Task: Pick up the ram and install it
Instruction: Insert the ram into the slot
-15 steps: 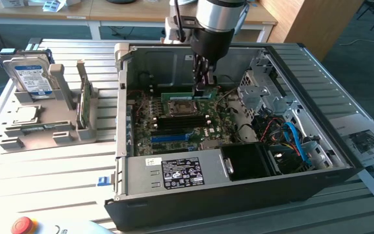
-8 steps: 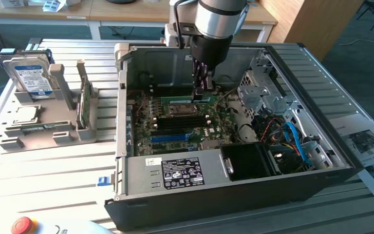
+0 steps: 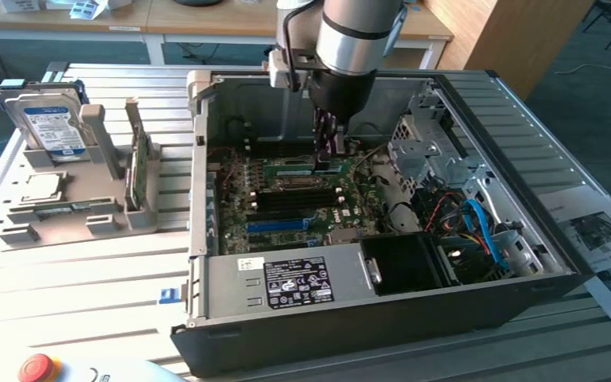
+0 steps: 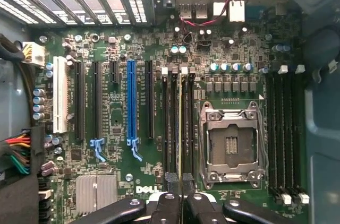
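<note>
**Ram gripped over the memory slots**

In the exterior view we see the gripper (image 3: 327, 155) down inside the open case (image 3: 391, 322). Its fingers are clenched on the ram (image 3: 289, 169), just above the motherboard (image 3: 284, 211). In the wrist view the gripper (image 4: 180, 203) pinches the ram (image 4: 180, 128) edge-on, lined up along the black slots (image 4: 171, 123) beside the socket (image 4: 231, 147)

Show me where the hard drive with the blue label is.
The hard drive stands upright in the grey holder at the exterior view's left, outside the open computer case, near the square processor chip.
</note>
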Motion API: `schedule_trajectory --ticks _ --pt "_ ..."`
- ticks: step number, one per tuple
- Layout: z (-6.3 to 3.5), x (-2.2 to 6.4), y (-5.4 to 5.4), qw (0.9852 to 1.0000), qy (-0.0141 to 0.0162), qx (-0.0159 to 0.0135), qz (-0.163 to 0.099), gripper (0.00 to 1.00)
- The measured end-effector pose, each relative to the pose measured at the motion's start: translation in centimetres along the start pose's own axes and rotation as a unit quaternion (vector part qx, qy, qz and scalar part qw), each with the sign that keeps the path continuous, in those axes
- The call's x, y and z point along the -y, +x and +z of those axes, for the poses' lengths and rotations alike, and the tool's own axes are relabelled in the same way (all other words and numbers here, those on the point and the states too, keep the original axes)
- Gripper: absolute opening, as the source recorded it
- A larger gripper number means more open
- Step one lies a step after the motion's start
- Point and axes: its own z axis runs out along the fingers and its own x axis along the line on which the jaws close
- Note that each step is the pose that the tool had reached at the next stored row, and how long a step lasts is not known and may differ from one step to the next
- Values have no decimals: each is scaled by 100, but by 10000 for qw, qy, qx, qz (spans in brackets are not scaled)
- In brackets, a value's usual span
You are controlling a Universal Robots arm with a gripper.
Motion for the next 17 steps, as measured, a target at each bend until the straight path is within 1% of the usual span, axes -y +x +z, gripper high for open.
schedule_trajectory --ticks 11,17 --pt "195 7 3 10000 0 0 0 12" --pt "196 6 3 10000 0 0 0 12"
